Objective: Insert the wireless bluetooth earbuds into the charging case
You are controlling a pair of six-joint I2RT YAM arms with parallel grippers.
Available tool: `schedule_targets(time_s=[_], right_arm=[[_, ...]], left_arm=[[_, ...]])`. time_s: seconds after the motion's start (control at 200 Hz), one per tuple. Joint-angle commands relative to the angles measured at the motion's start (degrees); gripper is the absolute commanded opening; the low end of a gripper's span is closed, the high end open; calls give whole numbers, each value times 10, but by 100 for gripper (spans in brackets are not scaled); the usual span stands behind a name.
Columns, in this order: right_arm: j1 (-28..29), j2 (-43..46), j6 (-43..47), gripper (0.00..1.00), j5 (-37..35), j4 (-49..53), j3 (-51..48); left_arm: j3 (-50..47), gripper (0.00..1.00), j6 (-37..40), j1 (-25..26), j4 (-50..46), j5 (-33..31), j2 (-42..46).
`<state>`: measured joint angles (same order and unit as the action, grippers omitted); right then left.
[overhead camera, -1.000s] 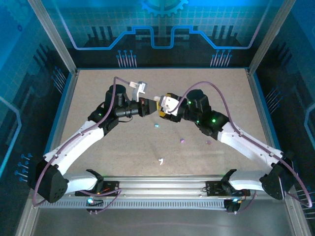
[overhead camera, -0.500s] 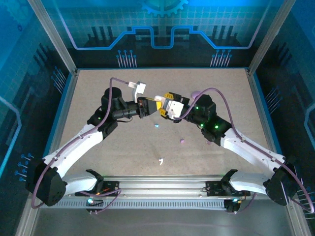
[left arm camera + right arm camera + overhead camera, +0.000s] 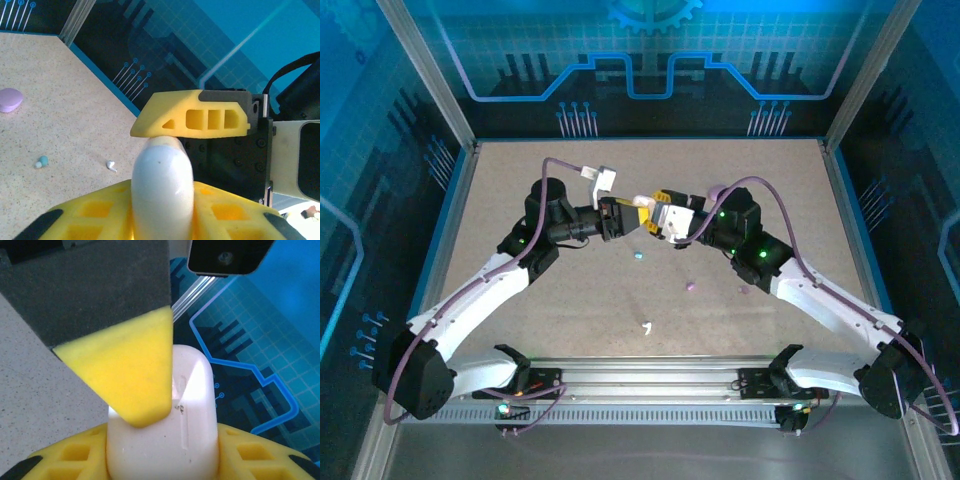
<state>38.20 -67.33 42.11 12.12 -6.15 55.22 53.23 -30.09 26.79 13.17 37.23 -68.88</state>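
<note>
White charging case (image 3: 167, 410) hung above mid-worktop (image 3: 780, 180), with left gripper (image 3: 623, 213) and right gripper (image 3: 660, 212) meeting on it. Both sets of jaws stood narrow and pressed on its sides, crosswise to each other. Lid was shut; contents hidden. Earbuds lay loose toward 6 o'clock of the case: teal bud (image 3: 638, 255), purple bud (image 3: 689, 286), white bud (image 3: 646, 326). Judged light, rigid, glossy and apt to slip; best pinched across the stem. Purple case (image 3: 10, 99) lay closed at 9 o'clock in the left wrist view.
</note>
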Motion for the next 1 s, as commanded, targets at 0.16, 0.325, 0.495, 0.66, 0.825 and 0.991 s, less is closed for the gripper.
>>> schedule_targets(time_s=[0.16, 0.325, 0.495, 0.66, 0.825, 0.991], right_arm=[[6, 5, 48, 39, 8, 47, 38], [9, 2, 58, 40, 9, 64, 47], [11, 1, 61, 40, 13, 67, 50], [13, 0, 61, 41, 16, 72, 53], [13, -1, 58, 41, 18, 73, 54], [13, 5, 37, 47, 9, 70, 56]], left_arm=[[26, 34, 36, 0, -55, 18, 7], [27, 34, 34, 1, -53, 18, 6], [29, 34, 34, 2, -53, 19, 3], [29, 34, 32, 6, -47, 19, 0], [30, 28, 33, 8, -47, 23, -6], [28, 16, 45, 8, -52, 24, -2]])
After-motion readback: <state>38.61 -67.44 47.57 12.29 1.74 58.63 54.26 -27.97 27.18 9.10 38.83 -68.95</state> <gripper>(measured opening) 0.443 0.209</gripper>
